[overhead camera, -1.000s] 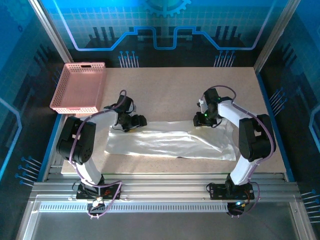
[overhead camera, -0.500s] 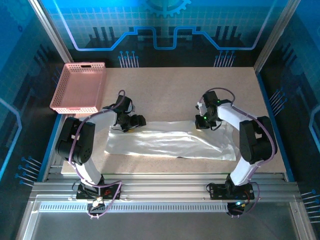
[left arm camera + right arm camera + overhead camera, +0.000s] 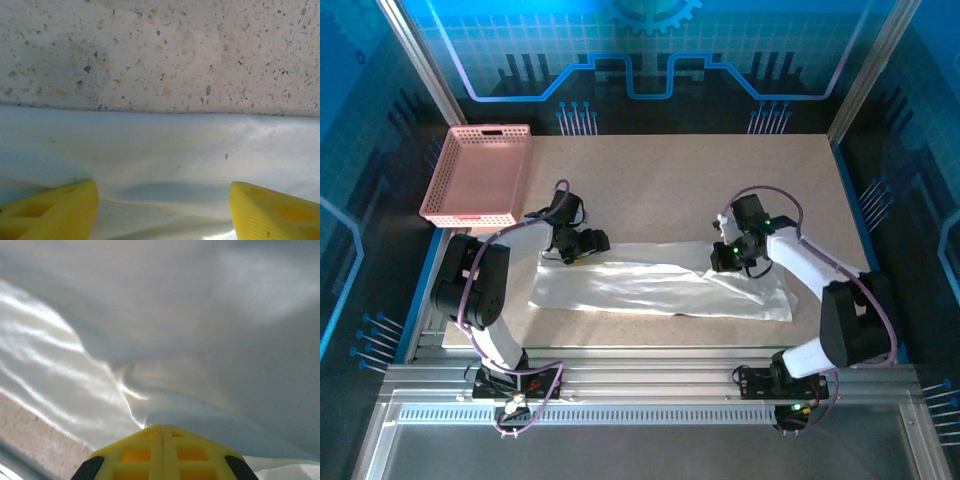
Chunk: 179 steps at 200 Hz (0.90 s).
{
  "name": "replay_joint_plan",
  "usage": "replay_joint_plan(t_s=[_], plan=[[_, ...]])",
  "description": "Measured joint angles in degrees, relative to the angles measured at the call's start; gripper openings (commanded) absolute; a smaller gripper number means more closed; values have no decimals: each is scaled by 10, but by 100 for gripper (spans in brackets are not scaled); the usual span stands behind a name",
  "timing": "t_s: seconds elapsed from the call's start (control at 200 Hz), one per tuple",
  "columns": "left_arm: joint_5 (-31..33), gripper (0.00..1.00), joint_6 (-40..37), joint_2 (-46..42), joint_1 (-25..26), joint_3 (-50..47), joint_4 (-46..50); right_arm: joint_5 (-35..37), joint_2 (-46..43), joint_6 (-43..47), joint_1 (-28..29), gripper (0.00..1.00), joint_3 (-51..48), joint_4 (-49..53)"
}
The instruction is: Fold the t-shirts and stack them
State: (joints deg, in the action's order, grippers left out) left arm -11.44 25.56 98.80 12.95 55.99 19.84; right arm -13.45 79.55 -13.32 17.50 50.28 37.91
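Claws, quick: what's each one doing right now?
Left claw: open, fingers spread over the t-shirt, holding nothing.
Right claw: closed, pinching the t-shirt.

A pink lattice basket (image 3: 478,175) is set at the far left corner of the table (image 3: 660,180), apparently overhanging its left edge. At close range the tabletop (image 3: 165,50) is seen to be pale and dark-speckled. Ribbed metal rails (image 3: 640,385) are laid along the near edge, and a blue circuit-patterned panel (image 3: 650,60) is stood behind.
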Motion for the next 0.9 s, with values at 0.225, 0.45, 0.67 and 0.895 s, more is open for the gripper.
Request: replay_joint_plan(t_s=[0.225, 0.45, 0.67, 0.895], plan=[[7, 71, 0, 0, -1, 0, 1, -18, -60, -50, 49, 4, -69, 18], [16, 71, 0, 0, -1, 0, 8, -24, -123, -103, 55, 33, -113, 40], [29, 71, -2, 0, -1, 2, 15, -45, -191, -162, 54, 53, -111, 51], [42, 72, -1, -4, 10, 34, 42, 24, -182, -214, -75, 52, -52, 95]])
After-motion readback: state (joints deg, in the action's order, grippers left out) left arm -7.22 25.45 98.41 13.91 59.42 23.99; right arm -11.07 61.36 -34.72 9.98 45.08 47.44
